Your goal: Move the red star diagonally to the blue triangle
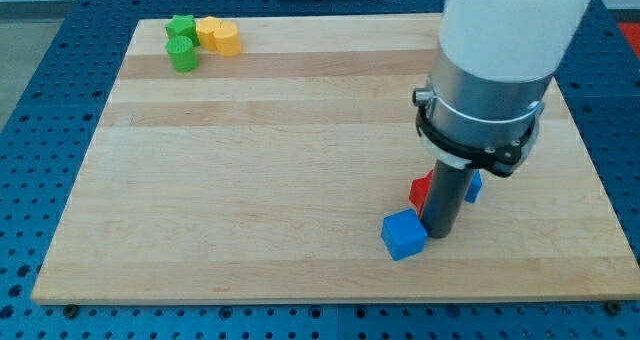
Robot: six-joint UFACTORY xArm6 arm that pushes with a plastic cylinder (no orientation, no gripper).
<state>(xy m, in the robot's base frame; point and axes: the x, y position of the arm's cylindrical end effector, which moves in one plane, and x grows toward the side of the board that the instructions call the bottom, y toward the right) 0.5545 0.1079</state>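
A red block (421,190), likely the red star, shows only as a small piece left of the rod at the lower right of the wooden board (300,150). A blue block (474,187), perhaps the blue triangle, peeks out right of the rod, mostly hidden. A blue cube (403,234) lies just below-left of the rod. My tip (438,236) rests on the board, touching or nearly touching the blue cube's right side, with the red block just above-left of it.
At the view's top left sit a green star (181,26), a green cylinder (183,54), a yellow hexagon-like block (207,30) and a yellow cylinder (228,40). The arm's white and grey body (495,70) hides part of the board's right side.
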